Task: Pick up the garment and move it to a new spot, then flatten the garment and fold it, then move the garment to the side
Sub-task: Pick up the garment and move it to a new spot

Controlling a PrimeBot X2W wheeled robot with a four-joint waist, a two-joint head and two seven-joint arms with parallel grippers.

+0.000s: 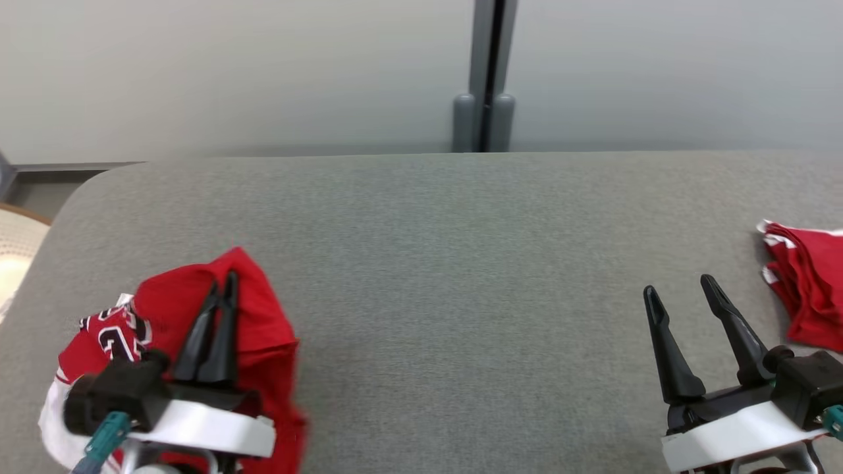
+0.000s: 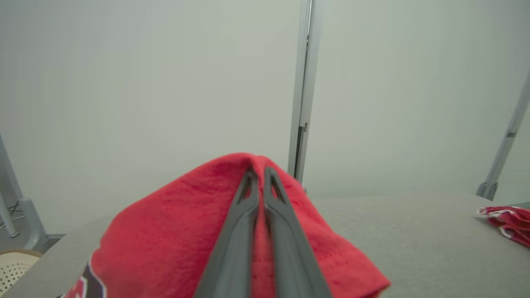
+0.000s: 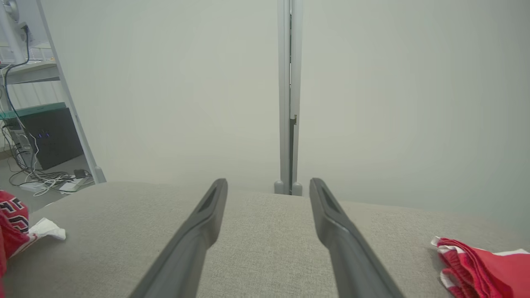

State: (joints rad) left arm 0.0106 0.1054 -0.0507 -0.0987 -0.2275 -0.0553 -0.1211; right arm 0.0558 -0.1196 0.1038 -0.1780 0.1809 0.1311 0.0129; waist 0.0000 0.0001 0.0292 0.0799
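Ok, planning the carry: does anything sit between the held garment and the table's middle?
Nothing visible. The left gripper is shut on the garment at the left of the table; the surface toward the middle is bare. A red pile lies far right, beyond the open right gripper.

- grey fabric tabletop [image 1: 461, 263], rounded corner at 10 o'clock in head view
- pale wall panels [image 1: 230, 66] behind it, grey post [image 1: 486, 72] at 12, two rounded feet at the far edge
- folded red-and-white pile [image 1: 807, 289] lying on the top at 3
- cream woven seat [image 1: 13, 250] off the edge at 9
- right wrist view, 9 o'clock: dark box [image 3: 49, 136], cables [image 3: 29, 174] on floor
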